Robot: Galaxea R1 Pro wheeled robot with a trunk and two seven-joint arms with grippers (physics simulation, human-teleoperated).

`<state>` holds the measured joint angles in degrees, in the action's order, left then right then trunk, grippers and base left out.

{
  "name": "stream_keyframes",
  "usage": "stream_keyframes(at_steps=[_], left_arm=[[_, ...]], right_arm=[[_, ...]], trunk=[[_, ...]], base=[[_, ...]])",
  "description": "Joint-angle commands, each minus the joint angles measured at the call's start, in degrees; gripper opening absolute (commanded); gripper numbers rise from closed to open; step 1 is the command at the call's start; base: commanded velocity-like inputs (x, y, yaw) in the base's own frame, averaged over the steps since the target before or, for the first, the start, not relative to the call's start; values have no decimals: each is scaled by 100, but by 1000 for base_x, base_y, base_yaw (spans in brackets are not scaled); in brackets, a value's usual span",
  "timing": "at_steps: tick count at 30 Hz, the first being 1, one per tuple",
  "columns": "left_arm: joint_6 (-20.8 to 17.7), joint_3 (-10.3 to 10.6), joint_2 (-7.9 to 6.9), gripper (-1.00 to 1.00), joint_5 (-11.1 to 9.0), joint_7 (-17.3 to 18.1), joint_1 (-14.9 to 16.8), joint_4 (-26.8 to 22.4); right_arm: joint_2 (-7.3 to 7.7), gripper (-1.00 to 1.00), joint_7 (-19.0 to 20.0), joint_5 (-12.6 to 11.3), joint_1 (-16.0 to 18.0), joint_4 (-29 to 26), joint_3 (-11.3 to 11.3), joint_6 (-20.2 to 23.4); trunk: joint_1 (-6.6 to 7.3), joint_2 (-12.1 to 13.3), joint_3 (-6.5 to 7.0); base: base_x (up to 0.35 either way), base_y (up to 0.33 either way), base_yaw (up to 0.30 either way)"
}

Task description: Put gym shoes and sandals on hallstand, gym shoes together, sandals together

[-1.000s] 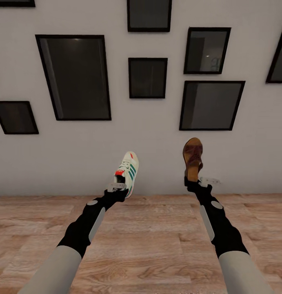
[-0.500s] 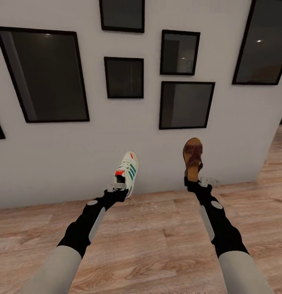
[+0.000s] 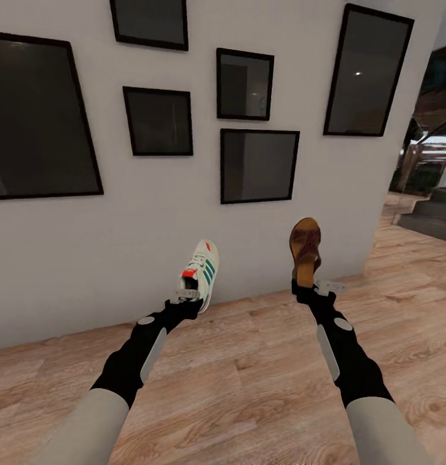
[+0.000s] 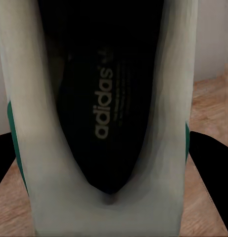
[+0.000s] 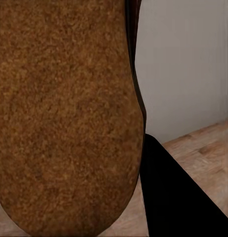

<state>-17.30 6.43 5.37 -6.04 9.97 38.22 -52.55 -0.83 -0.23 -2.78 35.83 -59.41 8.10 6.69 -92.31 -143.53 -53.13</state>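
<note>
Left gripper [image 3: 187,296], seen from the head, is clamped on the heel end of a gym shoe [image 3: 202,270], which rises above it with the toe pointing up toward the white wall [image 3: 119,245]. Right gripper [image 3: 313,287] is clamped on the heel of a sandal [image 3: 304,248] that stands upright above it, footbed facing the camera. Both shoes hang clear of the corridor floor [image 3: 248,387], below dark picture frames [image 3: 258,165].

From the left wrist, the gym shoe [image 4: 104,118] sits right between the fingers [image 4: 212,173], its dark insole open to the camera.

From the right wrist, the sandal's tan footbed [image 5: 64,118] lies against one dark finger [image 5: 173,197].
</note>
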Motion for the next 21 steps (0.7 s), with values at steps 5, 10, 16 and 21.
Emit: stream_keyframes(at_steps=[5,10,16,21], left_arm=[[-41,-1,-1,-100,-64,5,2,-10],[-43,-1,-1,-100,-66,7,2,-9],[-46,-1,-1,-100,-69,5,2,-5],[-51,-1,1,-100,-72,7,2,-5]], right_arm=[[-5,-100,-3,-48,3,-10,8,34],[-5,-100,-3,-48,3,-10,15,34],[-5,-100,-3,-48,3,-10,17,34],[-5,-100,-3,-48,3,-10,15,34]], trunk=[[1,-3,-6],[1,-3,-6],[1,-3,-6],[1,-3,-6]], base=[[0,0,-300],[0,0,-300],[0,0,-300],[0,0,-300]])
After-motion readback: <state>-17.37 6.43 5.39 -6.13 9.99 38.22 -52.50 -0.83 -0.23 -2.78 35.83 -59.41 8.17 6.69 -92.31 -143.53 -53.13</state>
